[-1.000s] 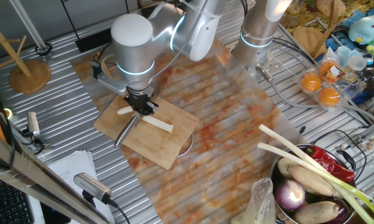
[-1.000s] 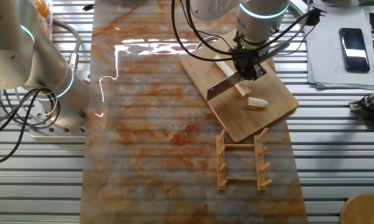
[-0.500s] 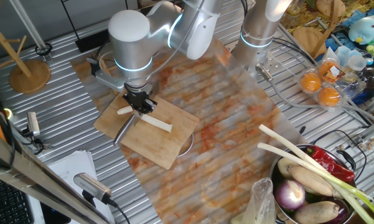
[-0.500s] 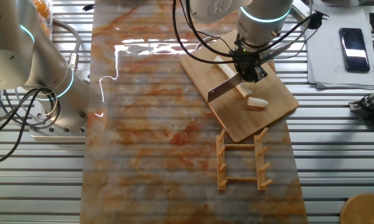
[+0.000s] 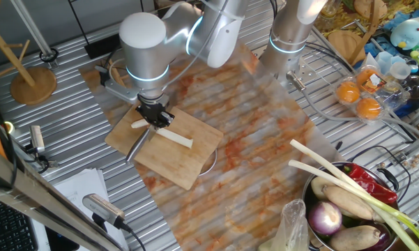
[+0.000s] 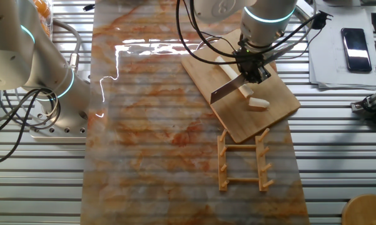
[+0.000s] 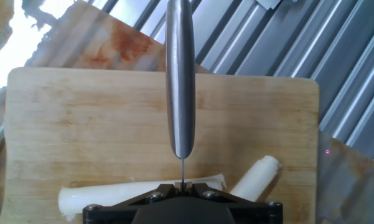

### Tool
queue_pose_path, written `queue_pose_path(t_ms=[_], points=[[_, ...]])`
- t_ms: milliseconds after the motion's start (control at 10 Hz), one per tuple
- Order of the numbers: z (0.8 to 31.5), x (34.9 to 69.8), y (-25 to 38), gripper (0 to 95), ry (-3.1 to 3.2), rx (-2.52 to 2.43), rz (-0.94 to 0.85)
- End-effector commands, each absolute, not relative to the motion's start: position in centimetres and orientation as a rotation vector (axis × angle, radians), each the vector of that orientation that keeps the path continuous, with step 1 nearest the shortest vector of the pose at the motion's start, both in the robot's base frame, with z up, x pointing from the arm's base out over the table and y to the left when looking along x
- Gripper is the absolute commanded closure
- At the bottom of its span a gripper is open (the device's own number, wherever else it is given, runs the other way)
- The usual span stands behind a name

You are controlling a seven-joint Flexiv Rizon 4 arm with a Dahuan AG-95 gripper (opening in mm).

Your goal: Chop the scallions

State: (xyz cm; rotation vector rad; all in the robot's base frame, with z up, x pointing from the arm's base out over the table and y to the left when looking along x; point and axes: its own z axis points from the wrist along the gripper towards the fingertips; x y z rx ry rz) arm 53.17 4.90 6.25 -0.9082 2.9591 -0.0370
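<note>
My gripper (image 5: 155,120) is shut on a steel knife (image 7: 180,81) and holds it over the wooden cutting board (image 5: 195,153). The blade (image 6: 224,90) points back behind the fingers, edge down. A cream-white scallion stalk (image 5: 176,139) lies on the board under the gripper, and a short cut chunk (image 5: 139,123) lies beside it. In the other fixed view the stalk (image 6: 243,92) runs under the gripper (image 6: 250,67) and the chunk (image 6: 258,104) lies apart. In the hand view the stalk (image 7: 112,193) and the chunk (image 7: 258,174) lie just in front of the gripper (image 7: 182,185).
A bowl (image 5: 387,240) at the front right holds long green-leaved stalks (image 5: 348,181), an onion and a red pepper. Oranges in a tray (image 5: 359,97) sit at the right. A wooden rack (image 6: 244,159) lies beside the board. A second arm's base (image 6: 44,81) stands nearby.
The gripper with the knife has shifted slightly along the board toward the short chunk. The stalk and the chunk have not moved.
</note>
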Motion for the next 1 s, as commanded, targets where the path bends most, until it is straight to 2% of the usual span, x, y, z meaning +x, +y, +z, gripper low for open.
queue_pose_path(t_ms=[100,1000], points=[[6.0,53.3,4.8,95.0,2.951,-0.912,-0.034],[4.9,53.6,4.3,95.0,2.956,-0.928,-0.019]])
